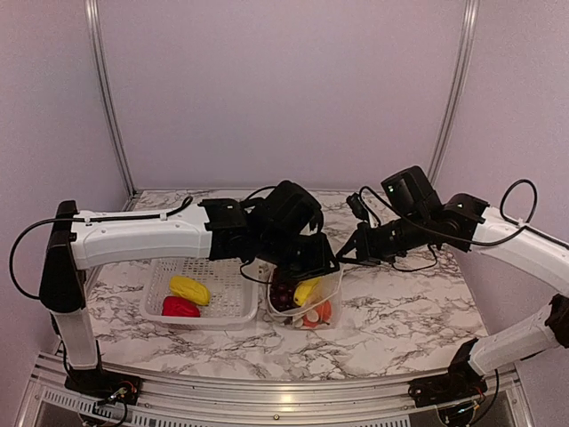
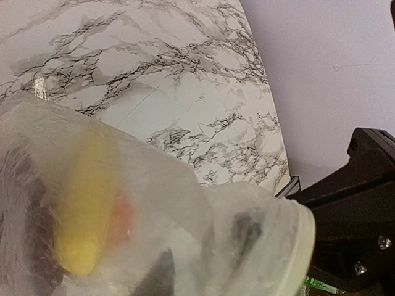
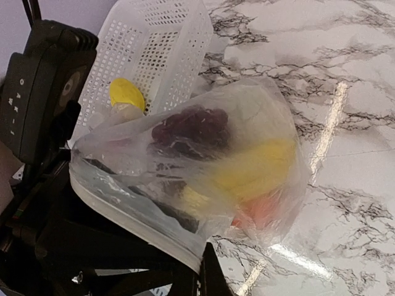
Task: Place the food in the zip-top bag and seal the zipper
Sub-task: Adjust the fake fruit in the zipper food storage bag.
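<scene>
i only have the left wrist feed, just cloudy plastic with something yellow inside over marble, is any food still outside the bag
observer: Yes. The top view shows a yellow banana-like piece and a red pepper lying in the white perforated plastic basket.
operator: where's that basket
observer: On the marble table, right beside the crinkly transparent zip-top bag, on the left arm's side of it.
operator: what else is in the bag
observer: Dark purple grapes, plain in the right wrist view.
operator: is the right arm on the bag
observer: The right gripper is shut at the bag's mouth edge and appears to pinch it.
</scene>
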Action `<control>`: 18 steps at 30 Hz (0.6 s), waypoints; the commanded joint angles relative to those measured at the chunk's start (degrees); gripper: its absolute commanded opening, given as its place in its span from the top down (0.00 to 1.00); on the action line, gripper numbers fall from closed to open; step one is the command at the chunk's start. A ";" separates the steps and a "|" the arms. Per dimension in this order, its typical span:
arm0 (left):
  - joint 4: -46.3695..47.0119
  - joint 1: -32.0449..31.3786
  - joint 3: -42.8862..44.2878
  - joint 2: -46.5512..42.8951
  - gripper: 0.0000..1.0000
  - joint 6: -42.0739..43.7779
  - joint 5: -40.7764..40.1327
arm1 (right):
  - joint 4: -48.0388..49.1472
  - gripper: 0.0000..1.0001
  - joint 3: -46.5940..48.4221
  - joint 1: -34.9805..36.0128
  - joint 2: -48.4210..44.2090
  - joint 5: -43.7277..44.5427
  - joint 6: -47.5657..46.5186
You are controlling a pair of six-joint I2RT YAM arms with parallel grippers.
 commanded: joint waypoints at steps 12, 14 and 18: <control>-14.59 -0.24 -6.52 -23.55 0.39 8.12 -4.94 | -5.75 1.00 14.77 0.26 7.97 6.17 -0.99; -15.78 1.63 -9.42 -28.76 0.33 10.71 -11.17 | -7.47 1.00 16.98 0.07 9.08 8.67 -1.03; -18.25 4.21 -15.33 -38.82 0.02 16.98 -26.53 | -11.23 1.00 22.81 -0.22 12.67 11.59 -0.97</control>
